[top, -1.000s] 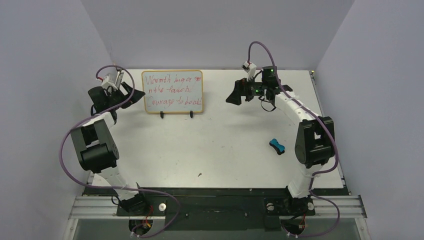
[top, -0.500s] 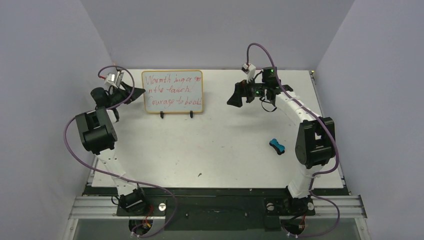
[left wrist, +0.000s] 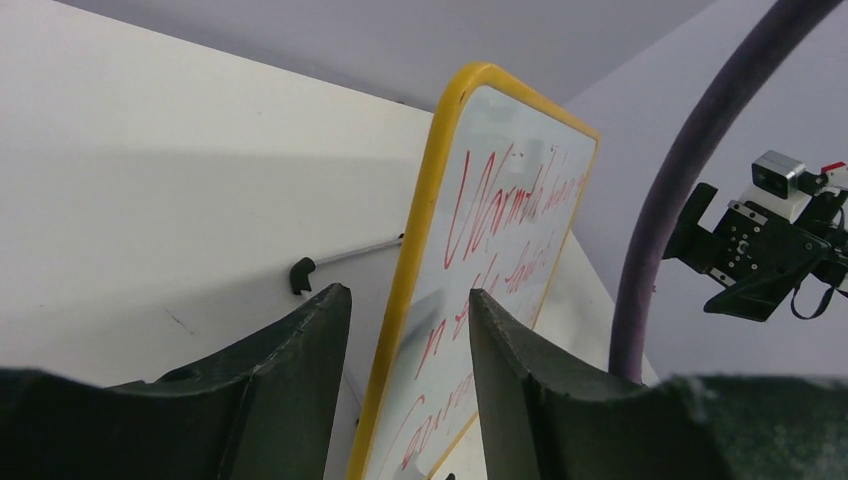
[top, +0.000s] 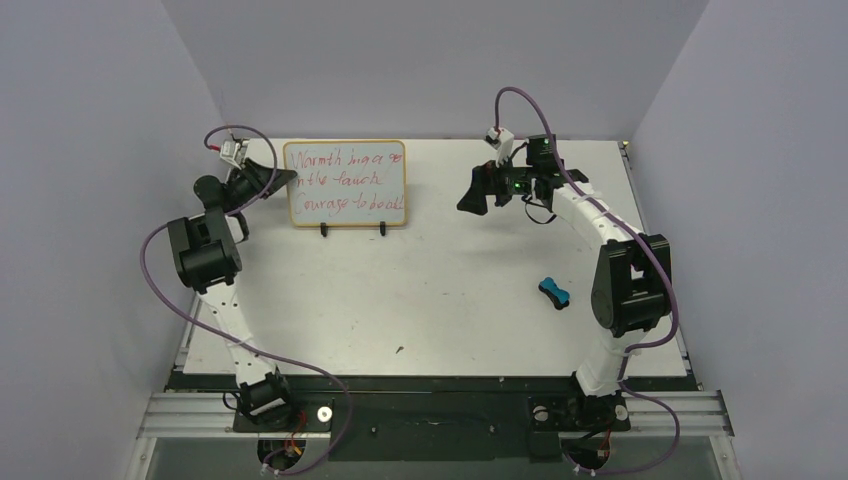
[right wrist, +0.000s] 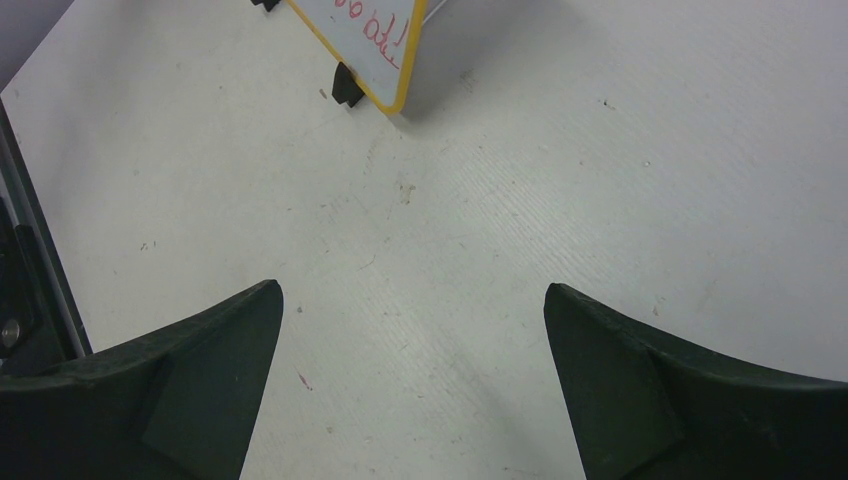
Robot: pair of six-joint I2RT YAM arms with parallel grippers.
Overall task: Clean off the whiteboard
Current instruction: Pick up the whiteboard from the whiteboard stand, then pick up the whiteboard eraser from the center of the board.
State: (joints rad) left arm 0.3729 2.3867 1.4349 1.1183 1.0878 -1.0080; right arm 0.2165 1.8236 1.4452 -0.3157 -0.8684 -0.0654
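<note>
Left arm: runs up the bench's (top: pixel 430 300) left edge, elbow bent about halfway, forearm angled to the far-left corner, wrist turned right.

Left gripper (left wrist: pixel 408 293): partly open. The 2 fingers straddle the left edge of the whiteboard (top: pixel 345 183), 1 behind it and 1 in front. Gaps show on both sides of the yellow frame, so no clamp.

Whiteboard: at the far edge, left of centre, propped upright on a silver wire stand (left wrist: pixel 350 255). 3 lines of red writing on it.

Right arm: elbow by the right edge, forearm reaching far and inward.

Right gripper (right wrist: pixel 410 288): spread wide, holding nothing, over bare bench right of the board and apart from it.

Blue eraser (top: pixel 553 292): flat on the bench near the right edge, clear of both grippers.
</note>
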